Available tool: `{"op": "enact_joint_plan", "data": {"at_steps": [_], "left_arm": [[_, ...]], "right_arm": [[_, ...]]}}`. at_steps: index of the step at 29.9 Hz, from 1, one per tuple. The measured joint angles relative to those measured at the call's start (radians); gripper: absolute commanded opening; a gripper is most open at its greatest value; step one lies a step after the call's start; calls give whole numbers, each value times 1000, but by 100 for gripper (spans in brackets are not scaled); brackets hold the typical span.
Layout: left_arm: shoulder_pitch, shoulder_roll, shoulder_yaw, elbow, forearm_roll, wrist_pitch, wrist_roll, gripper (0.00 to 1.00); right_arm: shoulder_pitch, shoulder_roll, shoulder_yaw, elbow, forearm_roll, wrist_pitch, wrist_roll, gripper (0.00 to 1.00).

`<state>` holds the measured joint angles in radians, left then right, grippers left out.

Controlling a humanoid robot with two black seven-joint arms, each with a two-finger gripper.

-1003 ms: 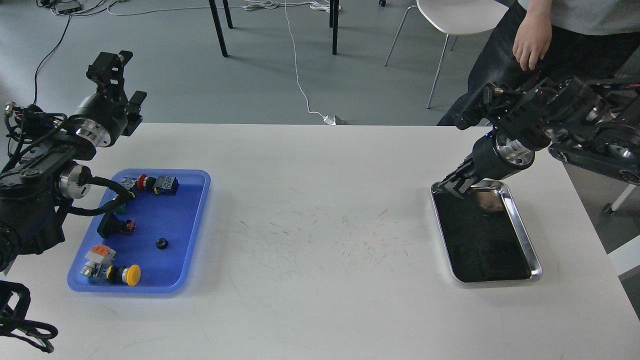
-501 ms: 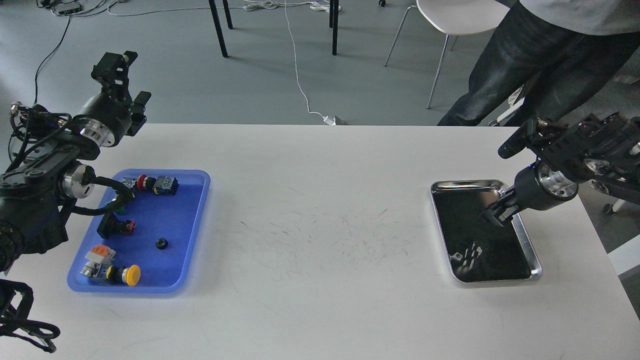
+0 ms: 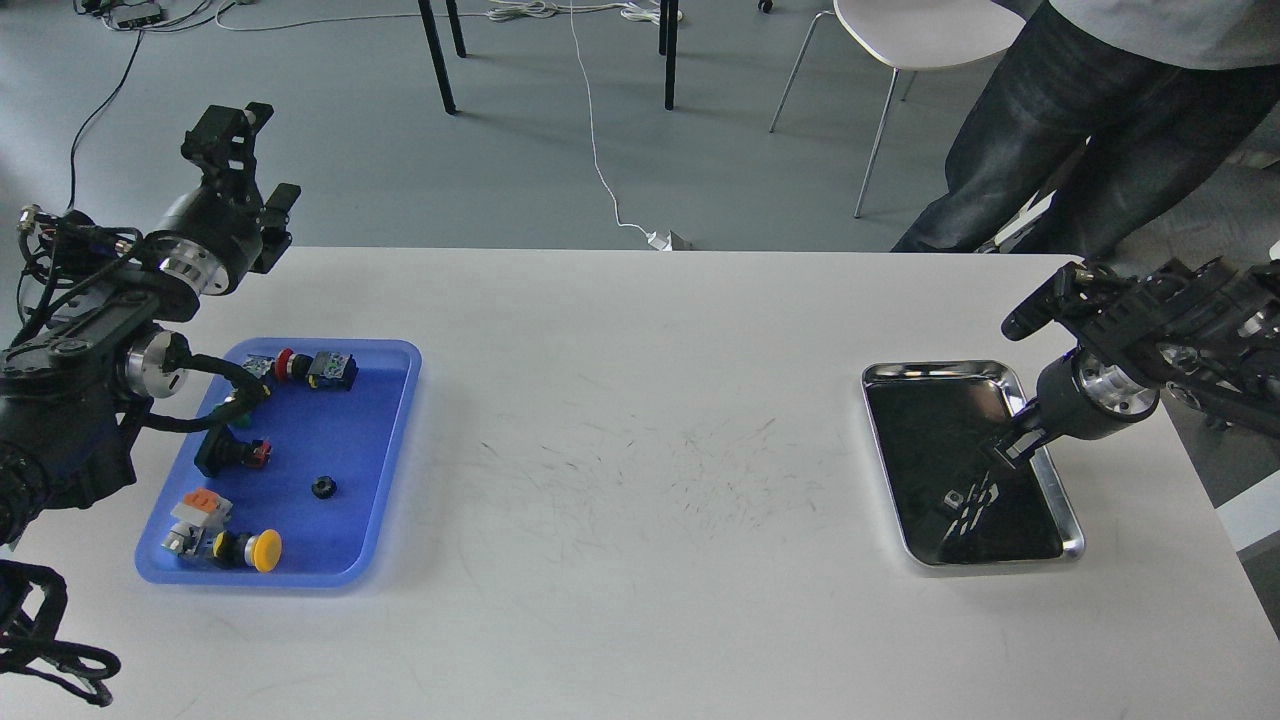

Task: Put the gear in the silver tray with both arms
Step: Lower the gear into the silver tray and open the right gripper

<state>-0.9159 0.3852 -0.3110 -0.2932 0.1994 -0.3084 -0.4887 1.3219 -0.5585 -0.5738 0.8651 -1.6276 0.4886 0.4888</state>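
The small black gear [image 3: 321, 487] lies loose in my blue tray [image 3: 395, 440], below and right of my raised left gripper [image 3: 240, 150], whose fingers stand apart. My right gripper [image 3: 1012, 447] points down over the right rim of the silver tray [image 3: 1060, 490]; whether its fingers are apart I cannot tell. I count one gear, two trays, one yellow push-button [image 3: 262, 550] and one red button [image 3: 285, 364]. Since a second ago my right gripper has slid from the tray's far left corner to its right side.
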Motion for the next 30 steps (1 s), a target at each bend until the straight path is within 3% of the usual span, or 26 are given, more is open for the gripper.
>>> {"op": "enact_joint_plan", "data": {"at_steps": [14, 18, 23, 30], "left_arm": [[0, 1, -5, -2, -2, -4, 0, 98], [1, 1, -6, -2, -2, -5, 0, 98], [2, 5, -6, -3, -2, -7, 0, 98], [2, 11, -6, -3, -2, -9, 0, 98]], "right_arm": [[-2, 64, 6, -70, 2, 0, 0, 3], [-9, 69, 7, -88, 2, 0, 0, 20], [-22, 94, 15, -141, 5, 0, 0, 35], [-34, 112, 18, -184, 16, 0, 0, 36]]}}
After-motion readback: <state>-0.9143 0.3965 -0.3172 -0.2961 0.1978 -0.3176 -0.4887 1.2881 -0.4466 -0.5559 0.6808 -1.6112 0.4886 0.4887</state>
